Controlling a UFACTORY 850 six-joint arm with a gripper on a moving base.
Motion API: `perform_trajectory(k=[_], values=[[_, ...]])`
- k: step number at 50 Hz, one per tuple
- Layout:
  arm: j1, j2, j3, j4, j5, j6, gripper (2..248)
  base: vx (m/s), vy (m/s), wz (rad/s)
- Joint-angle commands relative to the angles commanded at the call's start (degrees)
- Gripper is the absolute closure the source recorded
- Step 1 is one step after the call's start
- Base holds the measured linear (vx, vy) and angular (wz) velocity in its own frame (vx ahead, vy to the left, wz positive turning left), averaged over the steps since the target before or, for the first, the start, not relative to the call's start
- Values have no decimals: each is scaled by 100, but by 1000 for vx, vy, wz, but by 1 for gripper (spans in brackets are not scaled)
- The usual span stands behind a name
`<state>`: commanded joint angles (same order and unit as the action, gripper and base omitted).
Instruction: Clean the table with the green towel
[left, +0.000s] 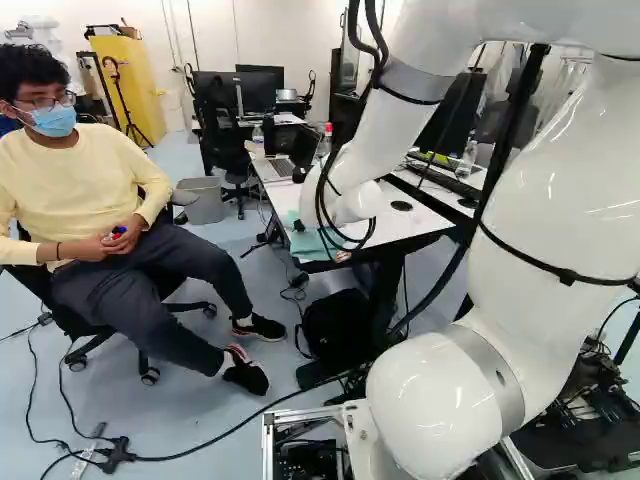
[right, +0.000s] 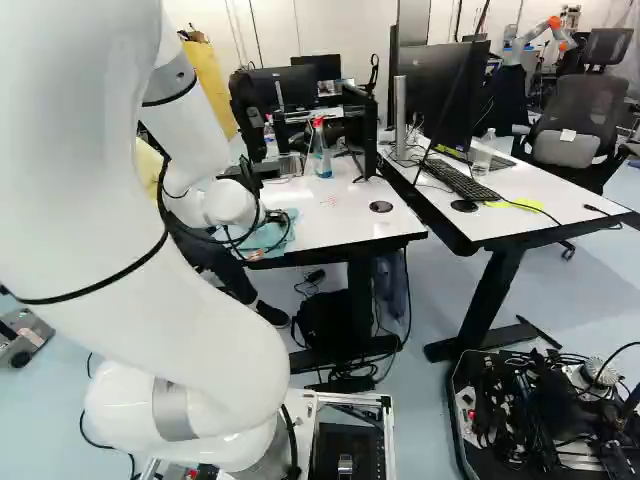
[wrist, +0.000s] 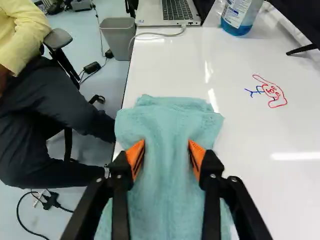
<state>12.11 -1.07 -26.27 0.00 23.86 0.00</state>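
Wrist view: pincer wide above the green towel

We see the two fingers standing well apart, their orange pads facing each other, with nothing gripped between them. The green towel lies folded on the tabletop under the pincer, reaching ahead of it and out past both fingers. We cannot tell whether the fingertips touch the cloth. In both base views we find the pincer and the cloth at the near left corner of the tabletop, with the towel close along its left edge.

Ahead and to the right of the pincer, a small red and blue drawing marks the white surface, apart from the towel. Farther ahead we see a laptop with a pale cable across its near side, and to the laptop's right a bottle of blue liquid. Right of the pincer, a dark round disc sits in the tabletop.

Left of the pincer, close beside the tabletop, we have a seated person holding pens. A grey bin stands on the floor, ahead and left. Well to the pincer's right, a second white table carries a keyboard and a monitor.
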Motion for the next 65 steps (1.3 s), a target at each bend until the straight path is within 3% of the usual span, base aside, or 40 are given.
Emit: perform_trajectory(k=[1,5,6,10,11,37,65], values=[[0,0,0,0,0,0,133,0,0,0],[0,0,0,0,0,0,133,0,0,0],[0,0,0,0,0,0,168,0,0,0],[0,0,0,0,0,0,168,0,0,0],[0,0,0,0,0,0,193,0,0,0],[0,12,3,0,0,0,200,0,0,0],[0,526,117,0,0,0,200,0,0,0]])
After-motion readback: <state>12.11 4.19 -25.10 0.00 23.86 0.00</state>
